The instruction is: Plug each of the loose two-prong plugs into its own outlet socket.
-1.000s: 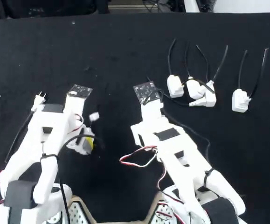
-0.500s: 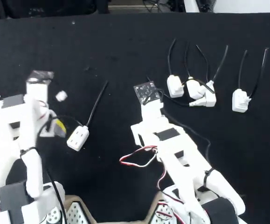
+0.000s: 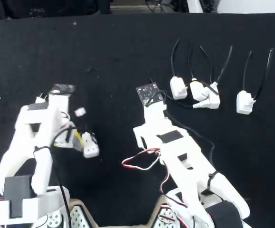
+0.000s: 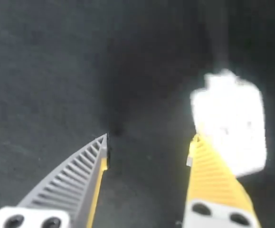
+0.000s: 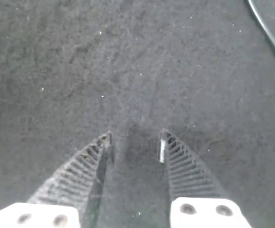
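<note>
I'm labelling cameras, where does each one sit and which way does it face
High view: fixed overhead, facing down on table, left arm, right arm.
Left wrist view: on that wrist, facing down past open jaws at white socket.
Right wrist view: likewise, open jaws over table.
Shared: high and left wrist views show the socket.

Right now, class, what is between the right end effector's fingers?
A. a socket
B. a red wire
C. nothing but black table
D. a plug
C: in the right wrist view the right end effector stands open, with black table showing through the gap and nothing gripped.
</note>
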Controlling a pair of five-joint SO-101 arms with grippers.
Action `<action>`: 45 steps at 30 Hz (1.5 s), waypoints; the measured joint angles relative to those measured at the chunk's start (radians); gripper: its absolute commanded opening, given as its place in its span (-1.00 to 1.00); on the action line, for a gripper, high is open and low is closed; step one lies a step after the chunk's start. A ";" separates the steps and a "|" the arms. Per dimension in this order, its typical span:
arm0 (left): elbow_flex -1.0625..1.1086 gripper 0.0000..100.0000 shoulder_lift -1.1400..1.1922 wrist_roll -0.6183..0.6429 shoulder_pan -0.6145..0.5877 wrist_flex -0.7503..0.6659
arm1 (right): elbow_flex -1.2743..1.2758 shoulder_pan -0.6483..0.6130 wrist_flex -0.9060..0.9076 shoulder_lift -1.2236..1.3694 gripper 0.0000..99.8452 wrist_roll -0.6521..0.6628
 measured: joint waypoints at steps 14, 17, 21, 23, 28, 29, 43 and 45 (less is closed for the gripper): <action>-0.124 -0.45 -0.021 0.095 0.084 0.170 | 0.000 0.000 0.000 0.000 -0.72 0.000; -0.127 -0.45 -0.008 0.040 0.054 0.203 | 0.000 0.000 0.000 0.000 -0.72 0.000; -0.127 -0.45 0.035 0.032 0.077 0.193 | 0.000 0.000 0.000 0.000 -0.72 -0.005; -0.127 -0.45 0.058 0.072 0.133 0.176 | 0.000 0.000 0.000 0.000 -0.72 -0.005; -0.127 -0.45 0.100 0.212 0.281 0.058 | 0.000 0.000 0.000 0.000 -0.72 -0.006; -0.135 -0.45 0.104 0.241 0.296 0.038 | 0.000 0.000 0.000 0.000 -0.72 -0.006; -0.569 -0.45 0.107 0.115 0.058 0.494 | 0.000 0.000 0.000 0.000 -0.72 -0.006; -0.672 -0.45 0.107 -0.025 -0.061 0.503 | 0.000 -0.002 0.000 0.000 -0.72 -0.006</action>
